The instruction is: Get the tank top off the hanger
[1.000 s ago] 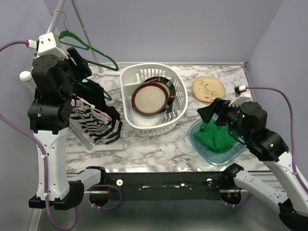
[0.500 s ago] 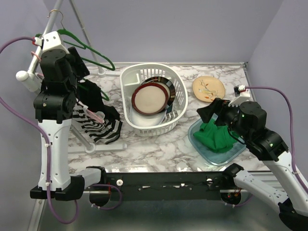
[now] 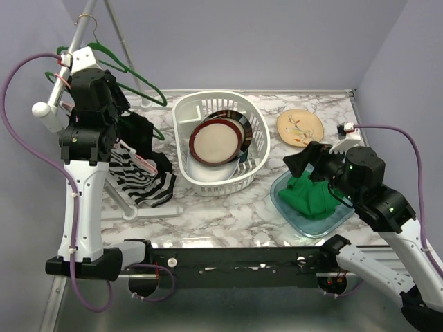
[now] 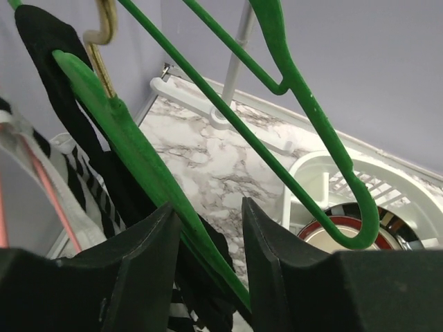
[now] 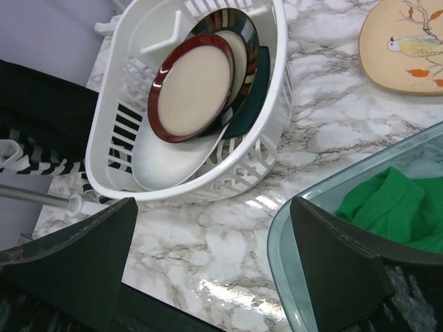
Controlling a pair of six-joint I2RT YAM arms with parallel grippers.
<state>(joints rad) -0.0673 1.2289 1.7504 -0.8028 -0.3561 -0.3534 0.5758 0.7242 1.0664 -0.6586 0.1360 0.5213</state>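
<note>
A black tank top [image 4: 41, 48] hangs over the arm of a green hanger [image 4: 138, 152] on the rack at the far left; in the top view the tank top [image 3: 138, 131] droops below the green hanger [image 3: 135, 76]. My left gripper [image 4: 208, 207] is raised to the rack [image 3: 123, 104]. Its jaws stand on either side of that hanger arm, which lies against the left finger [image 4: 138, 263] with a gap to the right finger, so the gripper is open. My right gripper [image 5: 214, 207] is wide open and holds nothing above the table at the right [image 3: 304, 158].
A second green hanger [image 4: 304, 97] and a gold hook [image 4: 104, 34] hang close by. A zebra-striped garment [image 3: 131, 181] droops under the rack. A white basket [image 3: 256, 124] holds dishes, a bird plate [image 3: 300, 127] lies behind, and a glass dish [image 5: 291, 228] holds a green cloth [image 3: 308, 194].
My left arm has moved down and a little sideways toward the green hanger, and its jaws have narrowed around the hanger arm. The right arm has not moved.
</note>
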